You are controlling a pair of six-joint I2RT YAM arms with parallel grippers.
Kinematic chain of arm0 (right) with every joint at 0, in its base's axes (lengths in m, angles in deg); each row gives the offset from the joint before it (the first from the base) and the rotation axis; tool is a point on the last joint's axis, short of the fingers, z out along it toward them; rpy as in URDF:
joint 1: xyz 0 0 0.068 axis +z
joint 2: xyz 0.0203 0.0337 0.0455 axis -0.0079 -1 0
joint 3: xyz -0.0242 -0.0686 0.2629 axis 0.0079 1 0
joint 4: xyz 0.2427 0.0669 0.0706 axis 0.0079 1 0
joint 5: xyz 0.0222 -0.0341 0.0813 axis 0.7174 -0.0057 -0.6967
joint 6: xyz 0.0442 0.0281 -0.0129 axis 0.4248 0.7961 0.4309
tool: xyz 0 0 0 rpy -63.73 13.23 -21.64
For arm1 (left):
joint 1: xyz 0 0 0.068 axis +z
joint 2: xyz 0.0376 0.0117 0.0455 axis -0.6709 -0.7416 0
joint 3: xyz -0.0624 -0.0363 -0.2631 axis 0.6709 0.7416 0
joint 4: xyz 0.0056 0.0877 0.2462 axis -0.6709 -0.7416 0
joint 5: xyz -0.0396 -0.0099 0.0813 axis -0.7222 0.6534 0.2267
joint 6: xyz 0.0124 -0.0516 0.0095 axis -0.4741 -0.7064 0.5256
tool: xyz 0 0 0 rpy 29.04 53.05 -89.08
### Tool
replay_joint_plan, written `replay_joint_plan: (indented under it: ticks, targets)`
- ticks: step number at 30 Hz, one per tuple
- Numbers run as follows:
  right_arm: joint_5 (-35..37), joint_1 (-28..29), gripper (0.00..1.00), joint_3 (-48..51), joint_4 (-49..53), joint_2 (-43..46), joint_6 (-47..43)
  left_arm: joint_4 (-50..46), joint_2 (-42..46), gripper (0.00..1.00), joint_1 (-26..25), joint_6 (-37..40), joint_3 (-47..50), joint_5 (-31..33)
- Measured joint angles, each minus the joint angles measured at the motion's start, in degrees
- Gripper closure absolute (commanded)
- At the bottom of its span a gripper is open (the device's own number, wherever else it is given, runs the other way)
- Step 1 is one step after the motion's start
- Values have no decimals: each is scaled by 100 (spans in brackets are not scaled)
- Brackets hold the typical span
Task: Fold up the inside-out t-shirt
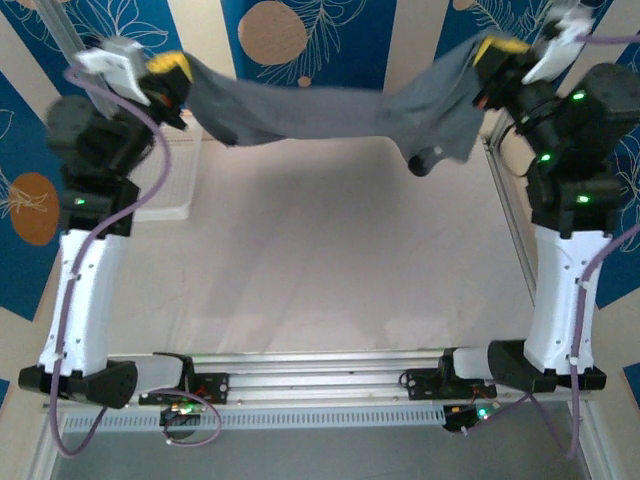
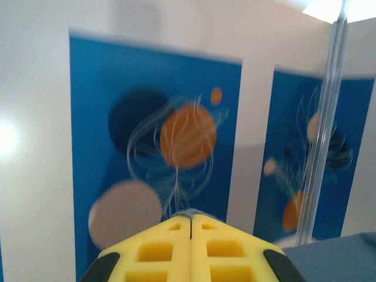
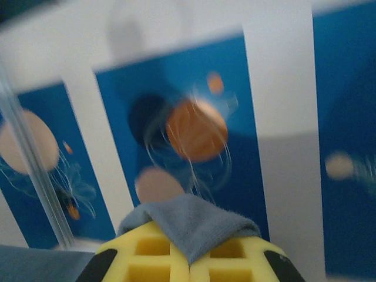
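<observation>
The slate-grey t-shirt (image 1: 330,112) hangs in the air above the far part of the smooth, pale bench (image 1: 330,270). It stretches between both claws like a slack hammock, the soft cotton sagging in the middle and a bunched lump drooping near its right end. The left claw (image 1: 168,72) is closed on one end: its yellow foam pads (image 2: 179,241), moulded with square hollows, meet, with a sliver of grey pinched at the tip. The right claw (image 1: 498,52) is clamped on the other end, and a fuzzy-edged fold of cloth drapes over its matching yellow blocks.
</observation>
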Motion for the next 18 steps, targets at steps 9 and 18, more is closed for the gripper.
replay_joint_plan:
  ticks: [9, 18]
  targets:
    - [-367, -428, 100, 6531, -918, 522, 1351, 887, -527, 100, 4, -520, 4369, -400]
    - [-315, -422, 100, 7047, -1034, 1217, 2787, 1639, -173, 100, 4, -1388, 5637, -72]
